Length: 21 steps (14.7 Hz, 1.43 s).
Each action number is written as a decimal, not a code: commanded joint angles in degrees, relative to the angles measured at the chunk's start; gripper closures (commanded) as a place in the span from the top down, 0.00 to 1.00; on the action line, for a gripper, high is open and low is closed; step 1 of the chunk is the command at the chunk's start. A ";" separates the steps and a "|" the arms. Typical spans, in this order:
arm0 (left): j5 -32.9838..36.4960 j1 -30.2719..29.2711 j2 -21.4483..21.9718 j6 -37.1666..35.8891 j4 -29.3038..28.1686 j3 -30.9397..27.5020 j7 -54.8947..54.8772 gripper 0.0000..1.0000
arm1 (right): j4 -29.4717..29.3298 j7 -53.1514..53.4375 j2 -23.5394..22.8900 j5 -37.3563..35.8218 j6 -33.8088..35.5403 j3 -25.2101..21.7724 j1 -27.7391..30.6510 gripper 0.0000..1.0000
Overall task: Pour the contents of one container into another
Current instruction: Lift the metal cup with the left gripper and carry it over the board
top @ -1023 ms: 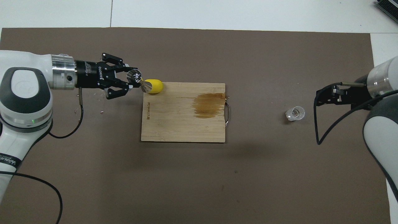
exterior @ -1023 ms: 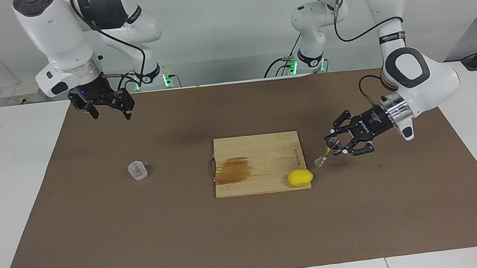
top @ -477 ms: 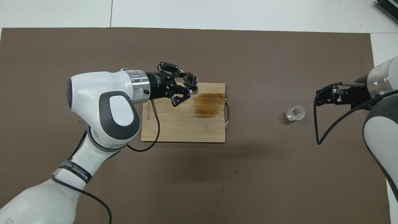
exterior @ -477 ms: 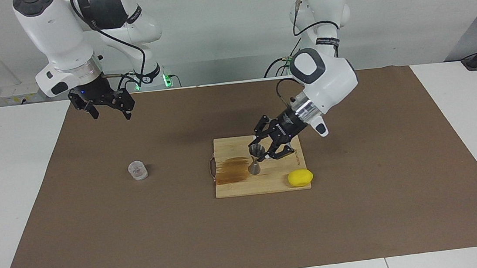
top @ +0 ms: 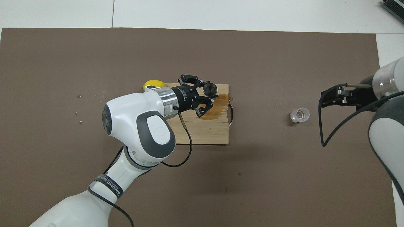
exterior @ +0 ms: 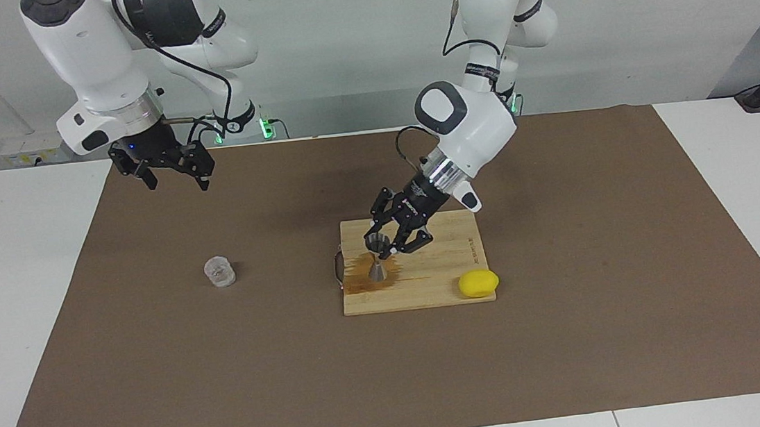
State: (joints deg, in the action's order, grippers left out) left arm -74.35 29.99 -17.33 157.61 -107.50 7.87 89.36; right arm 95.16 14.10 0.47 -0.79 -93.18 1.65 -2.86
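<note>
**Facing view: your left gripper holds the jigger upright above the board**

You are looking at a white counter (exterior: 18,290) covered by a wide brown paper mat (exterior: 573,334) that takes up most of its top. At the middle of the mat lies a rectangular bamboo cutting board (exterior: 442,284) with a wire handle on the edge toward the right arm's end and a brown wet stain (exterior: 359,282) on that same part of its surface.

Your left arm reaches in over the board. Its left gripper (exterior: 383,242) is pinched on the upper cone of the small shiny steel hourglass-shaped jigger (exterior: 377,259), which hangs upright in the air over the stained patch of the board. In the overhead view you see the jigger's round open mouth (top: 209,88) just past the black fingers, at the edge of the stain.

Your right arm waits, its right gripper (exterior: 171,178) hanging in the air with its fingers spread and nothing between them, over the mat at the right arm's end.

A yellow lemon-shaped fruit (exterior: 478,283) rests on the board's corner toward the left arm's end, on the edge farther from the robots.

Your small squat clear transparent cup (exterior: 220,271) stands upright on the mat, well apart from the board toward the right arm's end; the overhead view shows it (top: 300,114) near the right gripper and not touched by it.
</note>
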 commanded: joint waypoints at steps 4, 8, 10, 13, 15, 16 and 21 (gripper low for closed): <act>-8.26 2.26 0.63 3.14 -3.24 -0.84 -8.67 0.00 | 0.65 -0.39 0.94 0.08 1.07 0.11 1.11 1.00; -13.00 3.58 -0.60 5.42 -3.25 -0.84 -13.05 0.00 | 0.65 1.45 0.85 0.17 0.19 0.02 1.37 1.00; -15.12 4.28 -0.78 5.60 -3.25 -0.84 -15.26 0.00 | 0.65 7.93 0.59 0.26 -0.07 0.02 1.72 0.99; -15.30 4.46 -0.87 5.69 -3.25 -0.84 -15.44 0.00 | 0.73 16.98 -0.29 2.89 -0.08 0.02 3.91 1.00; -15.30 4.55 -0.87 5.77 -3.33 -0.84 -15.96 0.00 | 0.73 24.97 -1.26 5.96 -0.51 0.02 5.93 1.00; -15.30 4.64 -0.87 6.04 -3.33 -0.84 -16.06 0.00 | 0.82 27.71 -1.87 7.02 -0.86 0.02 6.46 1.00; -15.21 5.52 -0.95 7.44 -3.25 -0.93 -16.06 0.05 | 1.09 40.72 -5.73 16.05 -2.01 0.02 11.20 1.00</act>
State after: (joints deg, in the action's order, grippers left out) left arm -88.04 33.91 -18.60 163.11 -110.43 7.78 74.54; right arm 95.81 50.59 -3.46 10.55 -94.01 1.42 5.51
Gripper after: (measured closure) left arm 0.498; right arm 0.000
